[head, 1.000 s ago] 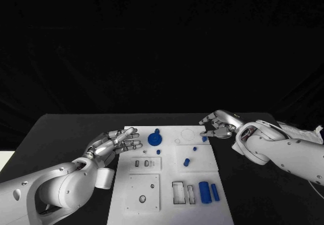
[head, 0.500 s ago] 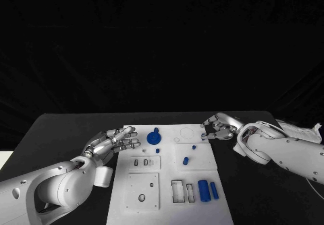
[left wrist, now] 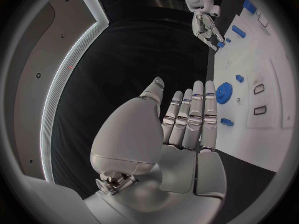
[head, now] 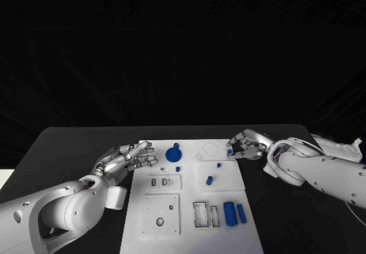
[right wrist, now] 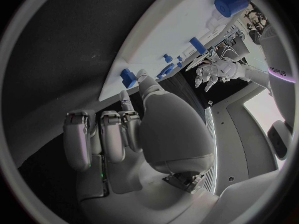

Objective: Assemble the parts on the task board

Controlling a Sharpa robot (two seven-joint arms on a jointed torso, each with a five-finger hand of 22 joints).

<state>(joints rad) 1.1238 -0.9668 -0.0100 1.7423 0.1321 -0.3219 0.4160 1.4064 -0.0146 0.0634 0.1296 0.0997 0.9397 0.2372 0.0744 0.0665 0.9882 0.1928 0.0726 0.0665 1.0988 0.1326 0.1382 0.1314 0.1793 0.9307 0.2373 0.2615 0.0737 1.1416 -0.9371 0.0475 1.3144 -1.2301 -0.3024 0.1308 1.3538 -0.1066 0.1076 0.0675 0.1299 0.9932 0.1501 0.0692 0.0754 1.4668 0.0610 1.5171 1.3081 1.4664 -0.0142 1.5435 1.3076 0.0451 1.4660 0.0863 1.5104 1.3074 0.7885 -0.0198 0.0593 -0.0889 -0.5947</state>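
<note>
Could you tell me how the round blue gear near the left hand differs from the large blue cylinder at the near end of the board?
The gear is a flat toothed disc; the cylinder is a long smooth bar lying on its side. The gear sits at the far end of the task board, beside the left hand; the cylinder lies at the near end, with no hand close to it. Both are blue and rest on the board.

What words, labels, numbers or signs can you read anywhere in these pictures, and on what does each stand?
Dark lettering on the left arm, seen in the right wrist view: too small and bent to read.
Task board and blue parts: no text readable.
</note>
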